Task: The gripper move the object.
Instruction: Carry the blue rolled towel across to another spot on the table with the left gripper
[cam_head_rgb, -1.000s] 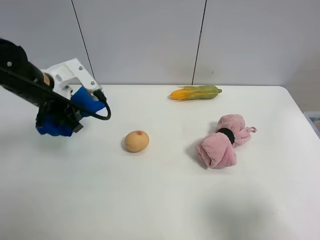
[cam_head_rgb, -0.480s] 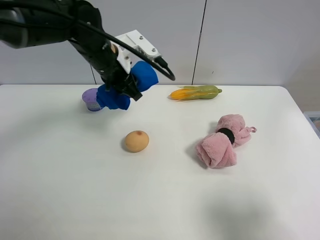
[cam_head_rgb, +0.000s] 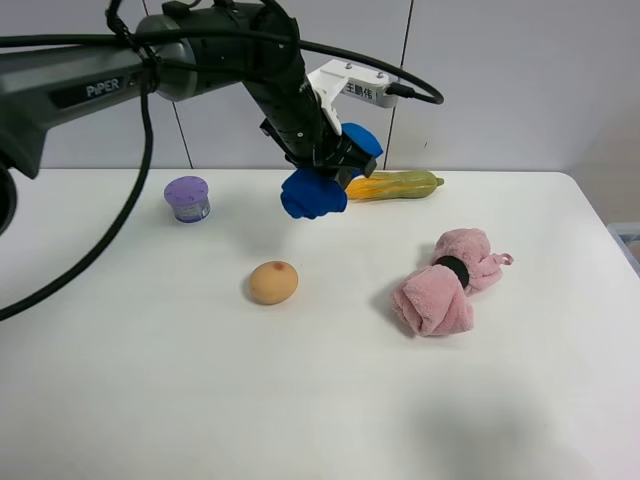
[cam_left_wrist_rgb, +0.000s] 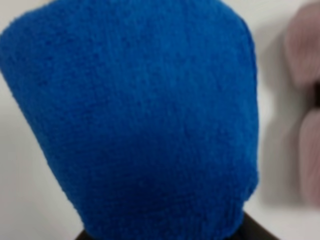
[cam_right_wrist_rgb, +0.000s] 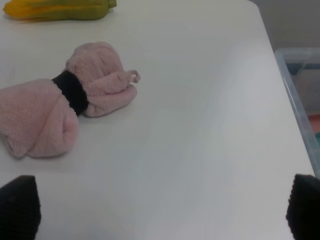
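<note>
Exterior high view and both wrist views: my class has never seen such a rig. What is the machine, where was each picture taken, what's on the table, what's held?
A two-armed robot. The high view looks down on a white table; each wrist view rides on one arm. The left hand, gripping blue fleece, hovers by a corn cob. Also: a purple cup, a tan round object, a banded pink towel. The right hand is open, empty.
</note>
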